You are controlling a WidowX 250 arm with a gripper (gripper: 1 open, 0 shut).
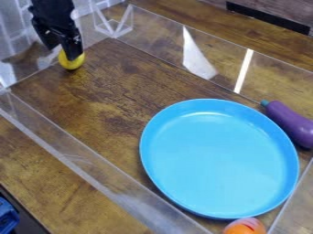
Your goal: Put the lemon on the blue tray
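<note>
The lemon [72, 61], small and bright yellow, lies on the wooden table at the far left, just under the tips of my gripper [59, 46]. The black gripper hangs over it pointing steeply down, jaws open and not closed on the fruit. The fingers hide the lemon's upper part, and I cannot tell whether a fingertip touches it. The blue tray [171, 128], a wide round light-blue dish, sits well to the right and nearer the front with nothing on it.
A purple eggplant [292, 122] lies beside the tray's right rim. An orange fruit [243, 227] peeks in at the bottom edge. Clear acrylic walls [61, 146] fence the wooden surface at front, left and back.
</note>
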